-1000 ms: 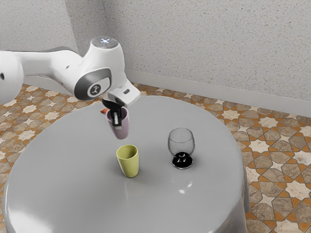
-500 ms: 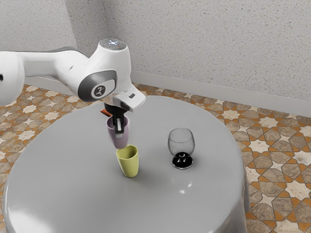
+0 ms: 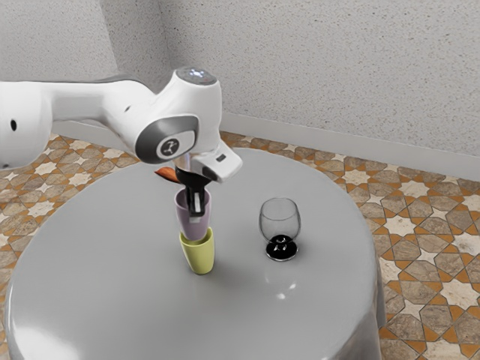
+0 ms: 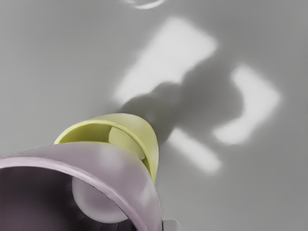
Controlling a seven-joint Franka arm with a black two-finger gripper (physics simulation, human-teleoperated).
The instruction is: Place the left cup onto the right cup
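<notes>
Hangs the purple cup (image 3: pixel 192 219) upright straight below the gripper (image 3: pixel 196 207), rim up at the fingers, base down at the mouth of the green cup (image 3: pixel 198 253). Cannot tell whether that base already rests inside or only meets the rim. Reaches in from the exterior view's left with the white arm (image 3: pixel 82 112), forearm running nearly level above the table (image 3: pixel 322 300), then bends at the wrist so that the hand points straight down over both cups. Clamps the purple cup by its wall, fingers close together: one black finger (image 3: pixel 197 204) down the near outer side, the other inside the cup and mostly hidden. Touches nothing else with the gripper. Stands the green cup upright on the grey round table, a little left of its middle, directly under the purple one. In the wrist view, looks down past the blurred purple cup (image 4: pixel 115 178) just under the hand, with the green cup (image 4: pixel 142 132) close beyond it, its inside partly open to view, and the arm's shadow across the table (image 4: pixel 57 57). Farther toward the exterior view's right, well apart from both cups, leaves a clear glass (image 3: pixel 280 219) upright on its dark foot.
</notes>
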